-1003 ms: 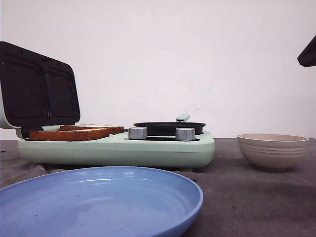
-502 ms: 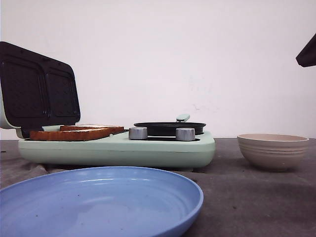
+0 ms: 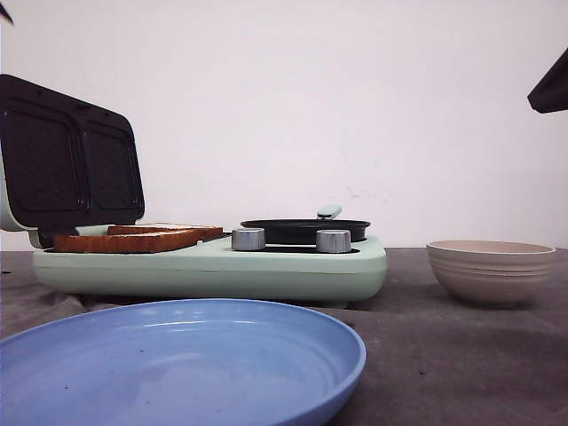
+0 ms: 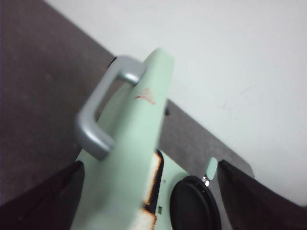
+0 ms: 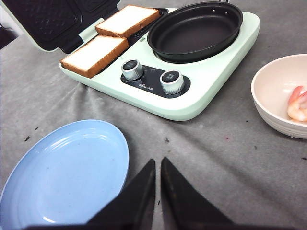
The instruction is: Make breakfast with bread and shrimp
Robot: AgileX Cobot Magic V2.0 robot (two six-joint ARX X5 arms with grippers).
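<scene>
Two bread slices lie side by side on the open sandwich plate of the mint-green breakfast maker; they also show in the front view. The shrimp lies in the beige bowl right of the maker. My left gripper is open, its fingers wide apart on either side of the raised lid with its silver handle. My right gripper is shut and empty, above the grey cloth beside the blue plate.
A black pan with a mint handle sits on the maker's right half, behind two silver knobs. The blue plate fills the front left. The beige bowl stands at the right. A white wall is behind.
The dark part of my right arm at the top right of the front view has shifted slightly up. A dark sliver has appeared in the top left corner.
</scene>
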